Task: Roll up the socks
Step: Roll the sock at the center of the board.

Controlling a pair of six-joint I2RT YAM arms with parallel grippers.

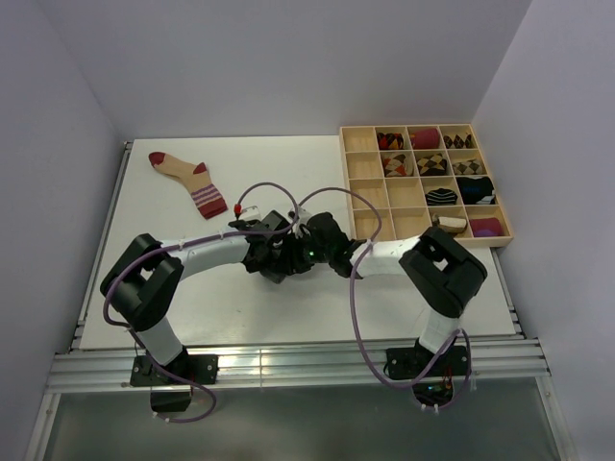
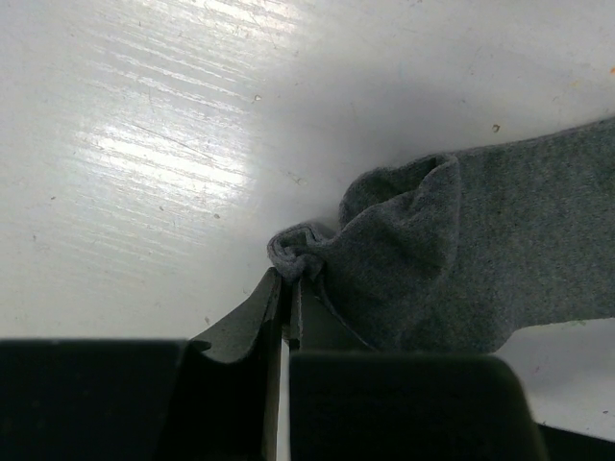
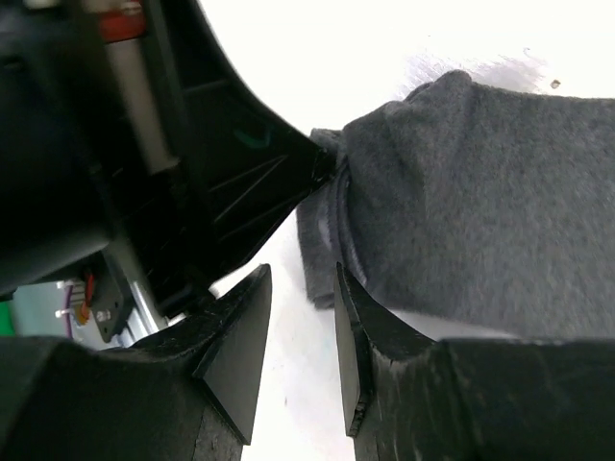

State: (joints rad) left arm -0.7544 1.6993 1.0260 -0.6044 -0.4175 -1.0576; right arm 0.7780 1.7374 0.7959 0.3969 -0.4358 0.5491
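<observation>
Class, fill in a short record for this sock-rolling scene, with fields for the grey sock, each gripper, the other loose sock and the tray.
grey sock: bunched on the table, one edge pinched
left gripper: shut on the grey sock's edge
right gripper: open beside the grey sock, the sock's folded edge between its jaws
beige sock: flat at the table's far left, untouched
tray: wooden, on the right, bundles in several compartments

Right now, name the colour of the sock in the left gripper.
Plain grey sock, clearest in the left wrist view.
</observation>
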